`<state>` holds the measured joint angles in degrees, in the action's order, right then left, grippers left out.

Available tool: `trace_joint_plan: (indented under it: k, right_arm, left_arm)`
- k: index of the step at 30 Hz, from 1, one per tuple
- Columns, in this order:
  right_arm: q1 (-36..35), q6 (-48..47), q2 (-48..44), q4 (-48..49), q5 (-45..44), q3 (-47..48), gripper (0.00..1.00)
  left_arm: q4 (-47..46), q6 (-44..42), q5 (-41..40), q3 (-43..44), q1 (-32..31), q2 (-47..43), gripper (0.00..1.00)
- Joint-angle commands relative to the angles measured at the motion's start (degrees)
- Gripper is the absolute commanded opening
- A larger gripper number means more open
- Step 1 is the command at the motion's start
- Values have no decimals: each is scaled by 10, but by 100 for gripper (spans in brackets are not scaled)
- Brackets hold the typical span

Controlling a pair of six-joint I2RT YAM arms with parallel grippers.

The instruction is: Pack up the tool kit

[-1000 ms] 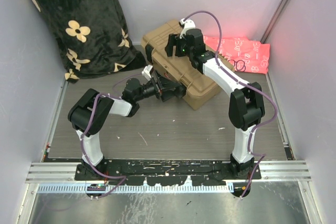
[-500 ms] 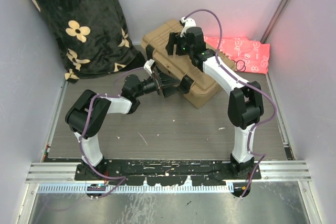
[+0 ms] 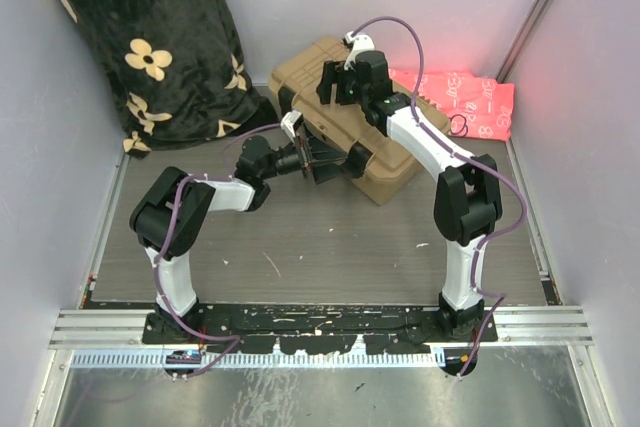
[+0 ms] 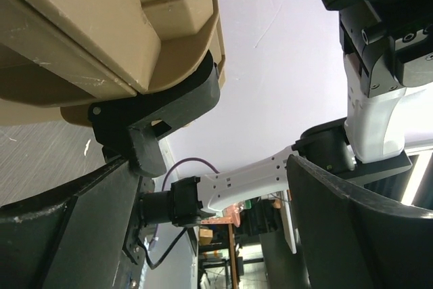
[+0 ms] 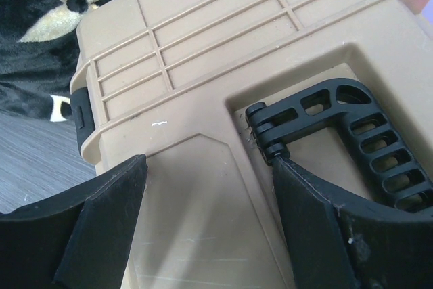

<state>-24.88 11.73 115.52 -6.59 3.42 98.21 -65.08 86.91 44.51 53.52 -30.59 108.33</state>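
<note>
Hovering over the toolbox (image 5: 203, 65) lid with right gripper (image 5: 210, 167) released; holding left gripper (image 4: 210, 167), jaws apart, at its black front latch (image 4: 155, 109).

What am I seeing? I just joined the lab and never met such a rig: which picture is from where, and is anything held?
Two robot arms with two-finger grippers stand at a table's edge. The wide picture looks down from above; the other two come from cameras on the wrists. A tan toolbox, lid down, lies on the table between a black floral blanket and a pink patterned cloth. The left gripper, open, is at the toolbox's black latch; the right gripper, open, hangs over the lid beside the black handle. Neither holds anything.
</note>
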Motion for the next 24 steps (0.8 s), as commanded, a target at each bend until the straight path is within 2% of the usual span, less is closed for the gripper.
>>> trace_joint_plan:
  k: [1,17,24]
  right_arm:
    - [-24,63,138,-396,56,-91,80]
    - [-24,61,130,-399,52,-93,80]
    - [-24,63,128,-396,52,-96,80]
  left_arm:
    - [-52,-30,-27,63,-11,-10,88]
    - [53,-96,-44,107,-22,26,88]
    - [167,-184,-106,113,-28,12,89]
